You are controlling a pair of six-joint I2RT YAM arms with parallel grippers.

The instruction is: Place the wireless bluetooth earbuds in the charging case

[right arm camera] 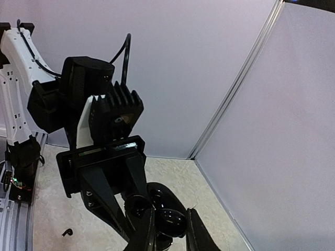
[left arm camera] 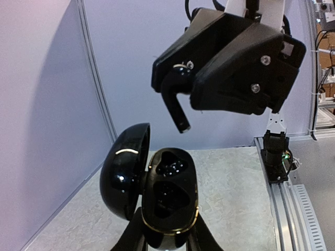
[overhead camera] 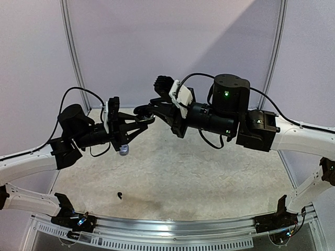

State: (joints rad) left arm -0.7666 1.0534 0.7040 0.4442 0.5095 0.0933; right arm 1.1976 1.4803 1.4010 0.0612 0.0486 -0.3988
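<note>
Nearest the arm bases, a loose black earbud (overhead camera: 120, 195) lies alone on the bench (overhead camera: 209, 183), well below and in front of the case, with nothing touching it. In the right wrist view it shows as a small dark hook on the bench, down and left of the case.

Up to the case (left arm camera: 170, 201) itself: it's off the bench, in the air. The left hand (left arm camera: 167, 238) is clamped tight on its lower body, one finger on each side. The case is black and glossy with a thin gold rim. Its lid (left arm camera: 124, 178) is swung wide open to the left of the body in the left wrist view. Two sockets face up toward the camera, and small contacts glint in the upper one.

Just above and beyond the case comes the right hand (left arm camera: 180, 83), closed on a second black earbud (left arm camera: 175, 99). The bud's head is pinched between the fingers, and its stem hangs out below them, angled down toward the case. The stem tip sits close above the upper socket but clear of it, with a gap showing between stem and rim.

From overhead, both hands meet nose to nose at the case, well above the bench. Behind the case stand the pale back walls.
</note>
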